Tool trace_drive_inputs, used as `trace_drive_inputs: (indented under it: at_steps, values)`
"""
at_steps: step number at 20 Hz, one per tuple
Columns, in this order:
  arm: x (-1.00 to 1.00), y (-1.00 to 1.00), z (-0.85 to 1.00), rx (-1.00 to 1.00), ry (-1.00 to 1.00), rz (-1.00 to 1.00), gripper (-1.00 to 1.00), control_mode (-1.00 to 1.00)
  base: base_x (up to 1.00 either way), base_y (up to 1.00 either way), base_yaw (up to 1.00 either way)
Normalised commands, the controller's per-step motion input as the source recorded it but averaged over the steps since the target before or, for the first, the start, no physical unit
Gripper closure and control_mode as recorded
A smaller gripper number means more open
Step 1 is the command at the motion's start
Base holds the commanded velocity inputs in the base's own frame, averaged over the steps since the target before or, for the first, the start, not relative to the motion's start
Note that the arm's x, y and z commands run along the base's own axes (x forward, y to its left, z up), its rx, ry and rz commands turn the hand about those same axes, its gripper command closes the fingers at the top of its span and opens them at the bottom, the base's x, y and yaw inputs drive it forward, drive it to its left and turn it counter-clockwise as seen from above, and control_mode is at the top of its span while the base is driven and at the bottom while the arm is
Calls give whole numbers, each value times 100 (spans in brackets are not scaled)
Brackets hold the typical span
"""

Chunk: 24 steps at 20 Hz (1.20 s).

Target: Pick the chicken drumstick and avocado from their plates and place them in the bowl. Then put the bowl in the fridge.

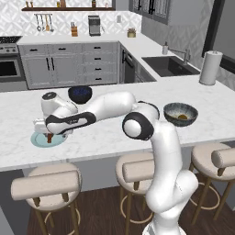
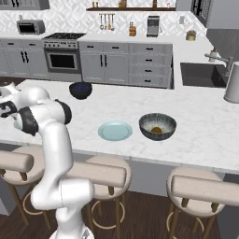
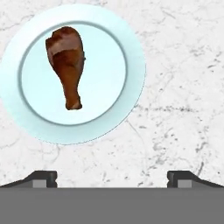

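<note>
Chicken drumstick (image 3: 66, 65) is the thing I am going for now. It lies on a pale teal plate (image 3: 131, 65) on the white marble counter (image 3: 175, 87), and in the hand view it sits up and to the left of my line, with the thick end away from me and the bone stub toward me. My gripper (image 1: 49, 138) hangs over this plate at the left end of the counter, and its jaws stand wide apart with nothing between them; I see the two dark fingertips (image 3: 43, 178) at the bottom of the hand view, well apart.

In the right base view the second plate (image 2: 115, 131) is bare, and inside the bowl (image 2: 158, 126) I see a small brownish-yellow thing that I take for the avocado (image 2: 157, 130). So I judge that the avocado part is done and the drumstick pick is the step in hand. The fridge part is not yet begun.

For the next move I think I must bring the hand across until the meat is centered between the fingers, then go down and close across the thick part, not on the thin stub, which may slip out. The plate rim is low, so I should take care that the fingertips do not press on it. A darker small bowl (image 1: 80, 94) stands behind the arm and is not the target.
</note>
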Motion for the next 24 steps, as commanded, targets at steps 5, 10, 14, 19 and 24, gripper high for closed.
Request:
trace_drive_inputs:
  at_steps: [5,10,14,19,24]
  values:
    - [36,16,-27,-5,6,0,-100,-100,0,0,0]
    - [31,29,-23,-5,7,0,-100,-100,0,0,0]
    - [32,24,-20,-5,8,0,-100,-100,0,0,0]
    - [37,4,-36,-3,5,0,-100,-100,0,0,0]
    - [37,14,-17,-4,0,0,-100,-100,0,0,0]
